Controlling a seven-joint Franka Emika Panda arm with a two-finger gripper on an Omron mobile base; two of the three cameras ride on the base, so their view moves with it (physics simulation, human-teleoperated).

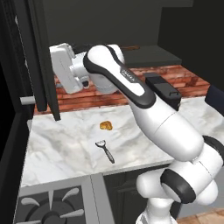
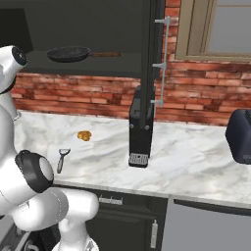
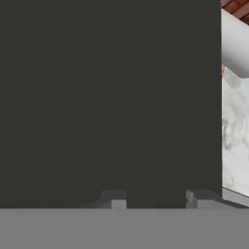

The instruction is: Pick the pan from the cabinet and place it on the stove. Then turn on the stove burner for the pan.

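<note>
The black pan lies on the shelf of the open cabinet, its brown handle pointing right. The cabinet's left door hangs open, and the arm's white wrist reaches up beside its inner face, well left of the pan. In the hand view my gripper faces that flat dark panel from very close; the two tips stand a little apart with nothing between them. A corner of the stove, with its black grate, lies at the lower left, below the counter's left end.
On the marble counter lie a small peeler and an orange bit of food. The right cabinet door juts out edge-on with its silver handle. A dark toaster stands at the far right.
</note>
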